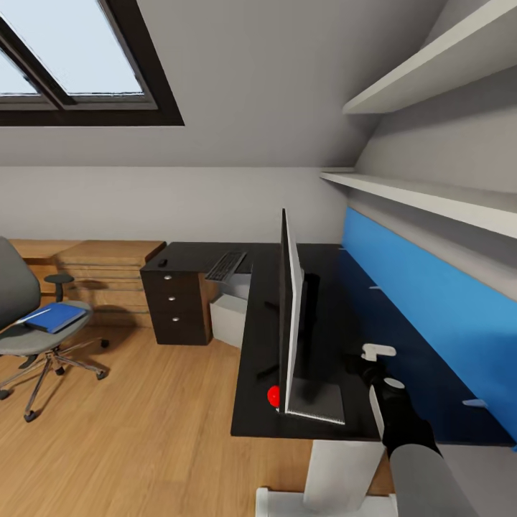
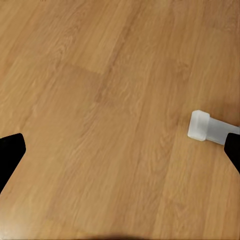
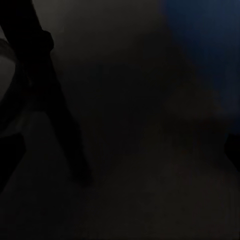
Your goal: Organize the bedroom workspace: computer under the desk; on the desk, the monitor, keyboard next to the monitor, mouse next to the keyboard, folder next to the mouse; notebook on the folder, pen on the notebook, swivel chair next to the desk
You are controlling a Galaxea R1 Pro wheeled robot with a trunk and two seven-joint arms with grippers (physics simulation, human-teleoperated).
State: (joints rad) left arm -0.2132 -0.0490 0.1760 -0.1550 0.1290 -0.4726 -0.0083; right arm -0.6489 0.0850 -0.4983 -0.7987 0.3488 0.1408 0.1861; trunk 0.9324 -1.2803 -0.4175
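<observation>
The glossy black desk [image 1: 262, 345] carries the monitor [image 1: 291, 316], which I see edge-on, with a red dot [image 1: 273, 396] at its lower corner. The keyboard [image 1: 226, 266] lies on the far wing, and the mouse [image 1: 162, 263] sits on the drawer unit's top. The light-grey computer [image 1: 230, 319] stands under the desk. At the left, the grey swivel chair [image 1: 18, 316] holds the blue folder [image 1: 55, 317]. My right gripper [image 1: 359, 365] reaches in behind the monitor, its fingers hidden. My left gripper [image 2: 120, 155] hangs open over the wood floor.
A blue upright panel [image 1: 431, 309] lines the wall behind the desk, with white shelves [image 1: 431, 197] above it. A light-wood drawer chest [image 1: 108, 276] stands past the black drawer unit [image 1: 176, 305]. A white desk foot [image 2: 207, 127] rests on the floor by my left gripper.
</observation>
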